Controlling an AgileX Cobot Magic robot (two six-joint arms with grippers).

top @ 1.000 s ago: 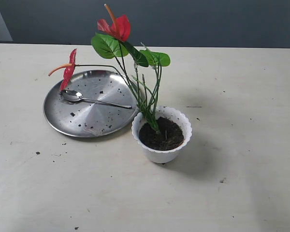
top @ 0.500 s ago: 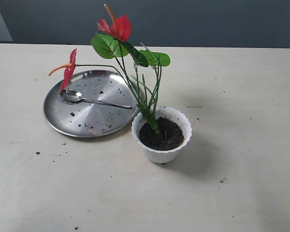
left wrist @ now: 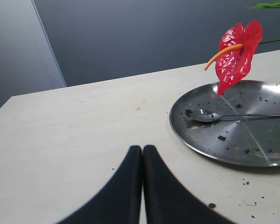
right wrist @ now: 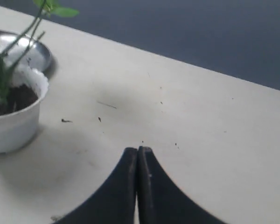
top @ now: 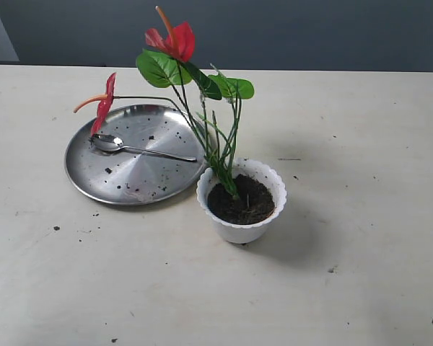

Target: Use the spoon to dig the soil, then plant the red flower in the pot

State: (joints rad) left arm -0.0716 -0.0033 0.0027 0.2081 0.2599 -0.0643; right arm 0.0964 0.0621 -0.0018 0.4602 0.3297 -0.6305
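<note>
Standing planted in the pot [top: 242, 203], near the middle of the desk [top: 361, 144]: the red flower [top: 175, 40], stems sunk in the soil [top: 244, 202], one bloom high, the other leaning out toward 10 o'clock over the steel plate [top: 133, 180]. Lying on that plate, at 10 o'clock from the pot: the spoon [top: 123, 146], bowl pointing to 9 o'clock, handle toward 3 o'clock, dark crumbs scattered around. Cut off in the left wrist view: the plate's far side, the spoon's handle end, all but one bloom and a leaf tip. Cut off and blurred in the right wrist view: pot and stems, blooms out of sight. Left claw [left wrist: 143, 150] pressed together, empty, above bare desk. Right claw [right wrist: 138, 151] likewise pressed together, empty. Barely showing at 4 o'clock of the exterior view: a dark sliver, too small to identify.
</note>
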